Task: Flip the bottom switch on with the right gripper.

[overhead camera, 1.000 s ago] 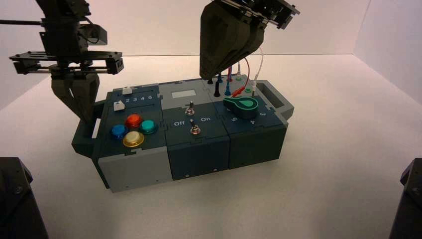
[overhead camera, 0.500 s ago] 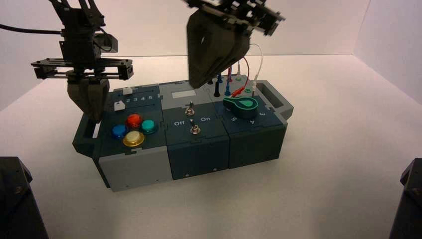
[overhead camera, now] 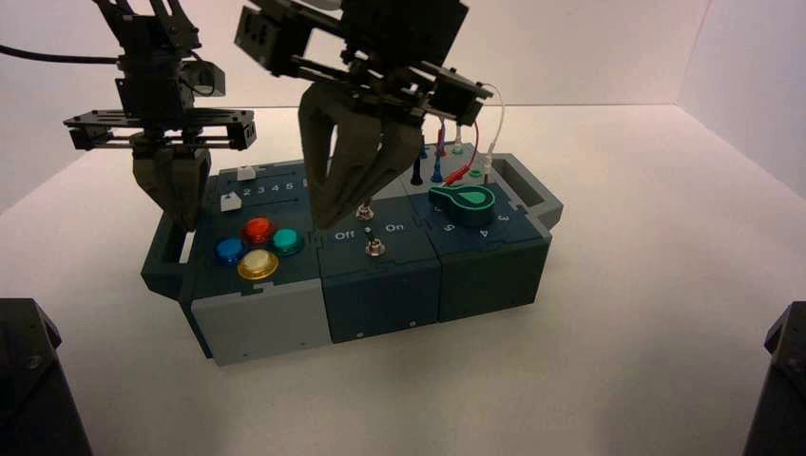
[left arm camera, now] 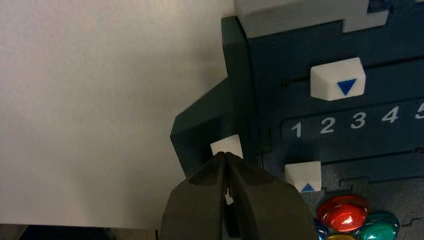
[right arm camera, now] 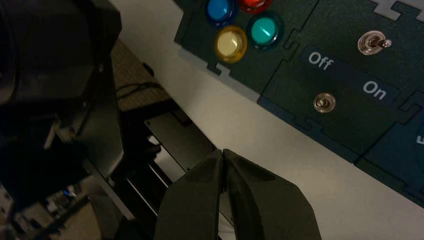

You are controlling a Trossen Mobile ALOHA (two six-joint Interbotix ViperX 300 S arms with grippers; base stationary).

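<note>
Hovering: right gripper (overhead camera: 354, 214) | fingers (right arm camera: 200, 197) pressed together, empty | left of bottom switch (overhead camera: 374, 247)

top switch (overhead camera: 362, 211) base visible beside right claw (overhead camera: 347, 215); bottom switch (overhead camera: 374, 248) position unreadable

Buttons (overhead camera: 255, 245) left on box (overhead camera: 380, 294), bottom switch (overhead camera: 374, 247) centre, knob (overhead camera: 460, 202) right

The box (overhead camera: 380, 285) is dark teal-blue with a pale grey front corner, and it stands on a white desk (overhead camera: 618, 332). On it sit a red button (overhead camera: 256, 229), a blue button (overhead camera: 228, 250), a green button (overhead camera: 284, 241) and a yellow button (overhead camera: 257, 265), white sliders (left arm camera: 337, 82) marked with blue triangles beside white numerals, and white "Off" and "On" lettering. The knob (overhead camera: 460, 201) is dark green with a lighter green face, and the wires (overhead camera: 475, 142) are red and white.
</note>
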